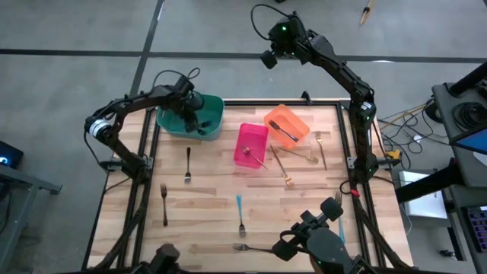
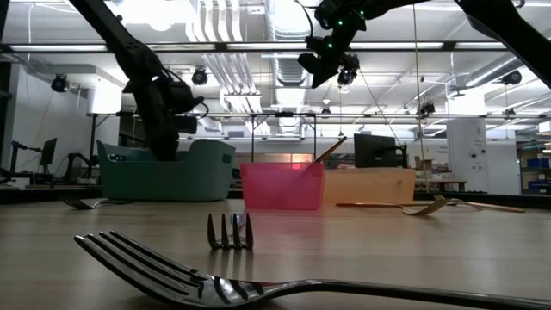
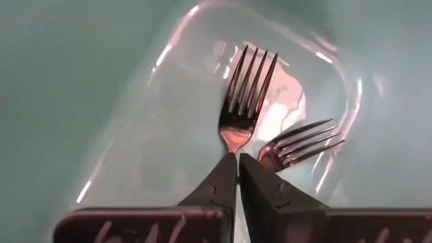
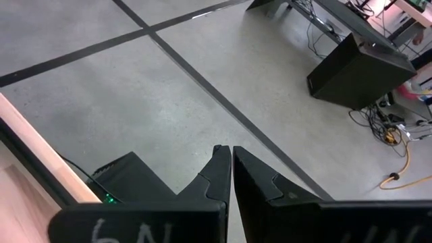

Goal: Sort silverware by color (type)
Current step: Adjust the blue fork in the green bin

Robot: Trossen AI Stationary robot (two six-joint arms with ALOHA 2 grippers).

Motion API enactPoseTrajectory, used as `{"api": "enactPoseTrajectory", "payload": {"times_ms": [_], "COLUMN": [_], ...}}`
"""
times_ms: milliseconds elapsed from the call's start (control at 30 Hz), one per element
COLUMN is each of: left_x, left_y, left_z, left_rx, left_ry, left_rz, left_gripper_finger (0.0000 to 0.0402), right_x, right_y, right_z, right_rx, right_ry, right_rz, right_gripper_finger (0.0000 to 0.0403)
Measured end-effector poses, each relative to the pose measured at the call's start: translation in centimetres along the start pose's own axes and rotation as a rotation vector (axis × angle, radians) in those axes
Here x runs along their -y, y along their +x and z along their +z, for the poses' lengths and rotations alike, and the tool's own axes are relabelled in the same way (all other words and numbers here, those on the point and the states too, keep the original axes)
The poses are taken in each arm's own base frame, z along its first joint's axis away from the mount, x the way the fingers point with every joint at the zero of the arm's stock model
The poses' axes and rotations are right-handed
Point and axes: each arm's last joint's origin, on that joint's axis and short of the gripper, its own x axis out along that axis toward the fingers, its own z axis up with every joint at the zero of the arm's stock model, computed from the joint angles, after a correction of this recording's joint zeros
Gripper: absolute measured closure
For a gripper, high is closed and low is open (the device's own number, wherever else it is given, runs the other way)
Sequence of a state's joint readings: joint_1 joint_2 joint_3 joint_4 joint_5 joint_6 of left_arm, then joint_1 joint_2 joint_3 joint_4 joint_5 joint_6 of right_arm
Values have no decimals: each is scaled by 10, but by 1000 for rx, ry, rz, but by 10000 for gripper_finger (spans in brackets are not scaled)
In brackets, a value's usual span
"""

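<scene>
My left gripper (image 1: 192,116) reaches down into the teal bin (image 1: 213,106) at the table's far left and is shut and empty above a silver fork (image 3: 246,94). A second silver fork (image 3: 297,145) lies on the bin's floor beside it. My right gripper (image 1: 268,59) is shut and empty, raised high beyond the table's far edge; its wrist view (image 4: 226,152) shows mostly floor. A gold fork (image 1: 255,156) lies in the pink bin (image 1: 245,133). A dark fork (image 1: 283,131) lies in the orange bin (image 1: 298,118). Several more forks lie flat on the table. My left gripper's shut fingertips are above the silver fork's neck (image 3: 234,147), just behind the tines. The fingers point along the fork, and its tines point away from the gripper, inside the teal bin. The fingers hide the handle.
On the table lie a dark fork (image 1: 188,164), another fork (image 1: 163,202), a light-blue-handled fork (image 1: 240,215), a silver fork (image 1: 251,247) at the near edge and three gold forks (image 1: 283,167) right of the pink bin. A black frame runs along the table's edges.
</scene>
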State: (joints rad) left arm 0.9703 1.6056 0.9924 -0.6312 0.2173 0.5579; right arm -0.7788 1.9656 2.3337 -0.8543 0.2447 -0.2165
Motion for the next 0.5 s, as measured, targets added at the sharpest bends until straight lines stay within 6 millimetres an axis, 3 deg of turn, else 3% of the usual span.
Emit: {"api": "enactPoseTrajectory", "payload": {"times_ms": [300,500], "left_x": [2,8], "left_y": [-11,-6], "left_z": [1,-12], "left_rx": [26,-42], "left_ry": [22,57], "left_rz": [7,-71], "left_gripper_finger": [401,401], "right_x": [0,-1], "right_y": [0,0], "right_z": [0,0], "right_rx": [0,1], "right_ry": [34,33], "right_rz": [1,3], "right_gripper_finger": [394,394]}}
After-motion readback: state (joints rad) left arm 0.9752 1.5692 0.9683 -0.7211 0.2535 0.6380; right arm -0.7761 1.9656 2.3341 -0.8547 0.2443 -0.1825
